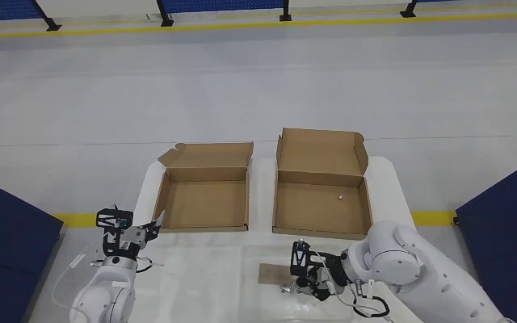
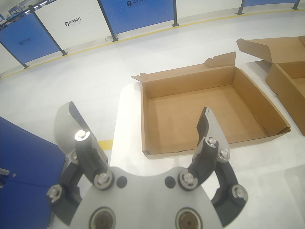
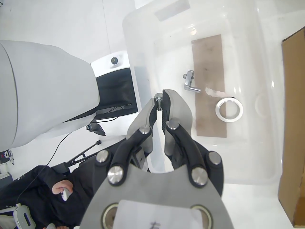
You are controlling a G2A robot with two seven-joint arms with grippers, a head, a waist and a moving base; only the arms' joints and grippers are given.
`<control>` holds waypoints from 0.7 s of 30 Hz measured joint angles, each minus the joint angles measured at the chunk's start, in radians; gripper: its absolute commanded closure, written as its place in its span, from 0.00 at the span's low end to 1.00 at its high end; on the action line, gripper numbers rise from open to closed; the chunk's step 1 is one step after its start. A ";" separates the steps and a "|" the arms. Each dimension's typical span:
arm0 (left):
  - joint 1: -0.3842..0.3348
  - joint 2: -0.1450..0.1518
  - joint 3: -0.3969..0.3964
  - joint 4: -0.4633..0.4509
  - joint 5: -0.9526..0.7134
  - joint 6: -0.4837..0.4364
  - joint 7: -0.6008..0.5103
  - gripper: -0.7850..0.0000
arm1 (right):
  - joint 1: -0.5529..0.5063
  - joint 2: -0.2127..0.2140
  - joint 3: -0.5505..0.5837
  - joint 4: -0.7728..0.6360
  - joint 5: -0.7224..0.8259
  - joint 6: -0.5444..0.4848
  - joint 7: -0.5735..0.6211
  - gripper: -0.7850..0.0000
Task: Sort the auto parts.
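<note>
Found the left gripper (image 2: pixel 139 109) at the 8 o'clock edge of the white table (image 1: pixel 202 270), fingers spread wide with nothing between them. Noted the left cardboard box (image 1: pixel 206 203) at 11 o'clock on the table, lid flap folded back.

Saw a clear plastic bin (image 3: pixel 129 39) at 6 o'clock, with the right gripper (image 3: pixel 160 101) reaching into it, fingers pinched onto a small bolt (image 3: pixel 158 96). Saw the bolt held clear of the bin floor. Spotted two loose parts lower in the bin: an L-shaped metal bracket (image 3: pixel 190 82) and a metal ring (image 3: pixel 229 109), near each other but apart. Placed the bracket at one long edge of a brown strip (image 3: pixel 209 72) and the ring overlapping the other edge.

Noted the right cardboard box (image 1: pixel 315 214) at 1 o'clock, just beside the left one, flap likewise back. Made out one small pale piece (image 1: pixel 341 195) at about 2 o'clock on its floor.
</note>
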 measured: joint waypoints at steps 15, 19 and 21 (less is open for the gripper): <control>0.000 0.000 0.000 0.000 0.000 0.000 0.000 0.00 | -0.127 0.135 0.179 0.101 0.665 -0.122 -0.083 1.00; 0.000 0.000 0.000 0.000 0.000 0.000 0.000 0.00 | -0.124 0.172 0.148 0.088 0.781 -0.150 -0.111 1.00; 0.000 0.000 0.000 0.000 0.000 0.000 0.000 0.00 | -0.108 0.186 0.108 0.079 0.832 -0.161 -0.122 1.00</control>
